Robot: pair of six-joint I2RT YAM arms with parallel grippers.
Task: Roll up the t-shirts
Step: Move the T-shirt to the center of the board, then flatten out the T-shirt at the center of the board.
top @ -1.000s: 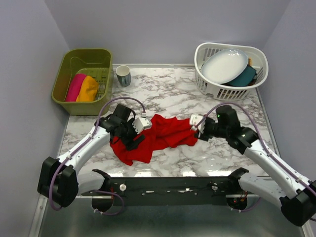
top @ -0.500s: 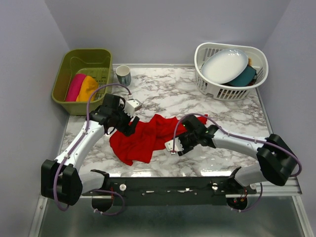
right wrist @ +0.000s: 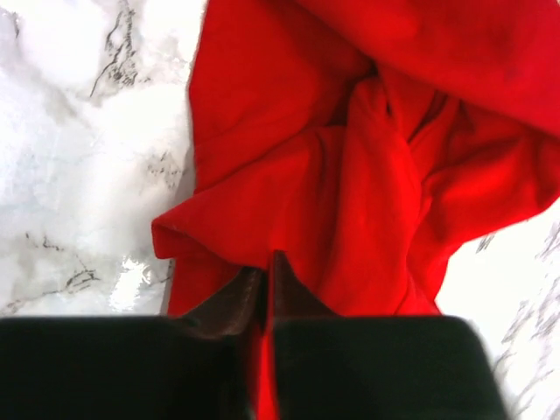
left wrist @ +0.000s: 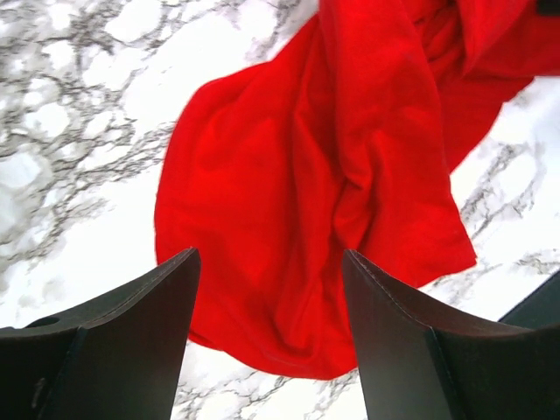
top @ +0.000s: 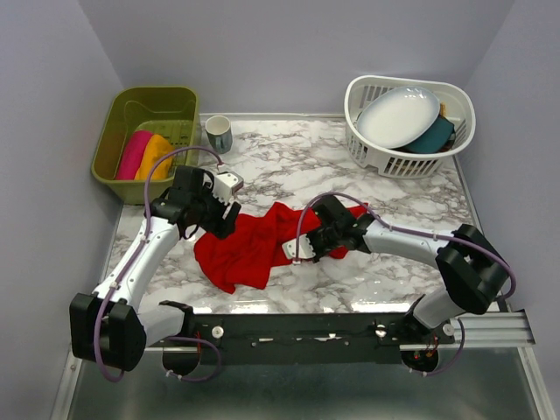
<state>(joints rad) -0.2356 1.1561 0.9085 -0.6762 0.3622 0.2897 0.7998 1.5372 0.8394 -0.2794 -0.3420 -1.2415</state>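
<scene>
A large red t-shirt (top: 254, 245) lies crumpled on the marble table (top: 297, 157). My right gripper (top: 302, 252) sits at the shirt's near middle edge. In the right wrist view this gripper (right wrist: 269, 262) is shut on a fold of the red t-shirt (right wrist: 367, 175). My left gripper (top: 220, 220) hovers over the shirt's upper left corner. It stands open (left wrist: 269, 255) above the red cloth (left wrist: 289, 175), with nothing between its fingers. Magenta (top: 133, 153) and orange (top: 156, 157) rolled t-shirts lie in the green bin (top: 149, 94).
A mug (top: 218, 134) stands beside the bin at the back left. The white basket (top: 363, 149) at the back right holds a white plate (top: 398, 115) and a teal bowl (top: 435, 136). Grey walls close in the table's sides and back.
My right arm swung from the shirt's right end across to its near middle edge and closed on the cloth. My left gripper drew back up and left, staying open.
</scene>
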